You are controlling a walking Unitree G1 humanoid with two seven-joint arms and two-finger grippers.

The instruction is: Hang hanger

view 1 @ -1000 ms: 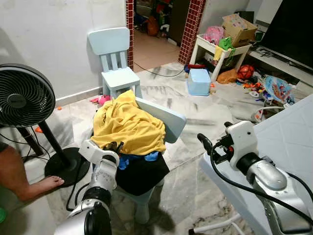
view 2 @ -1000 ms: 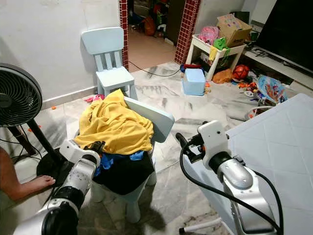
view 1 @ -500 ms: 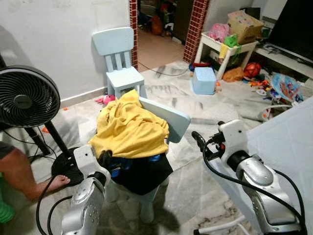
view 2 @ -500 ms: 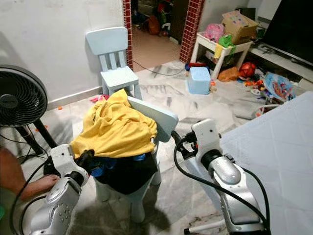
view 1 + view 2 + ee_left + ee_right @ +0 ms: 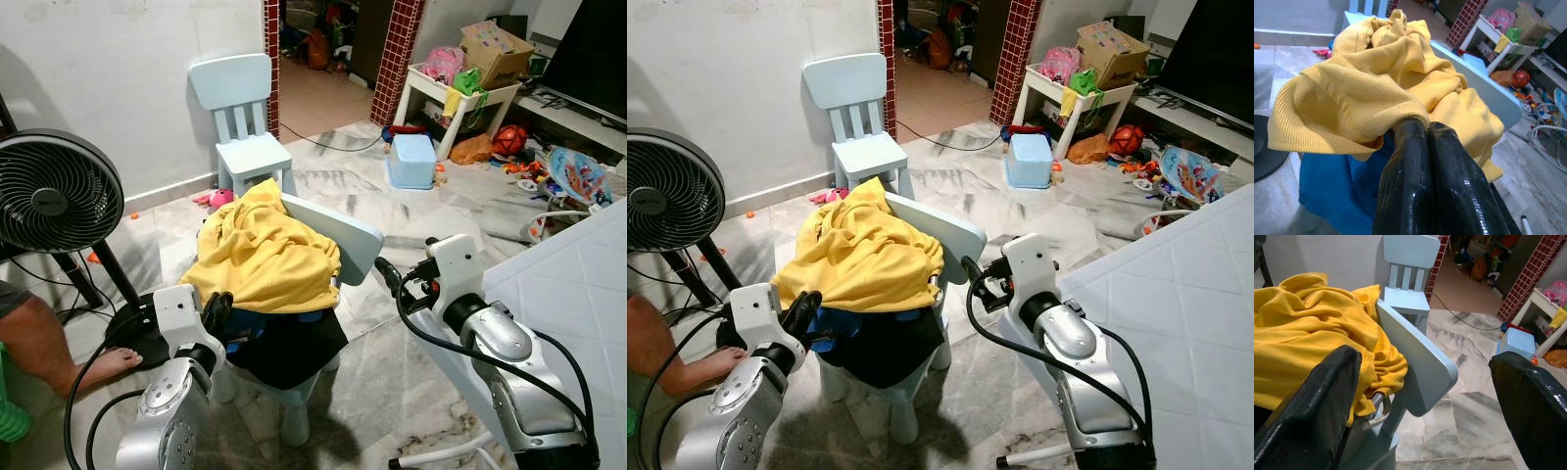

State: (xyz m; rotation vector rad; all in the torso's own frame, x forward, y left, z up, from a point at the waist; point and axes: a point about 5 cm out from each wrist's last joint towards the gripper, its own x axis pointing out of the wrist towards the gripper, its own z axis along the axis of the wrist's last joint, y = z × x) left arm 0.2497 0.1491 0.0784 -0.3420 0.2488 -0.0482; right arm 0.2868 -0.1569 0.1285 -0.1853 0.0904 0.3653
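Observation:
A pile of clothes lies on a pale blue child's chair [image 5: 345, 238]: a yellow shirt [image 5: 265, 253] on top, a blue garment [image 5: 1334, 188] and a black one [image 5: 290, 349] below. A pale curved piece [image 5: 1379, 414], perhaps part of a hanger, pokes out under the yellow shirt by the chair back. My left gripper [image 5: 217, 311] is shut at the pile's near left edge, its tips [image 5: 1422, 125] tucked under the yellow hem. My right gripper [image 5: 386, 276] stands open to the right of the chair back, apart from it, fingers [image 5: 1327, 396] spread wide.
A standing fan [image 5: 54, 193] and a person's bare foot [image 5: 98, 364] are at my left. A second pale blue chair [image 5: 245, 127] stands by the wall behind. A white table is at my right. A blue box [image 5: 412, 162] and toys lie beyond.
The camera has shifted a little. My left arm drew back, its gripper now higher at the pile's left edge. My right gripper moved closer to the chair back.

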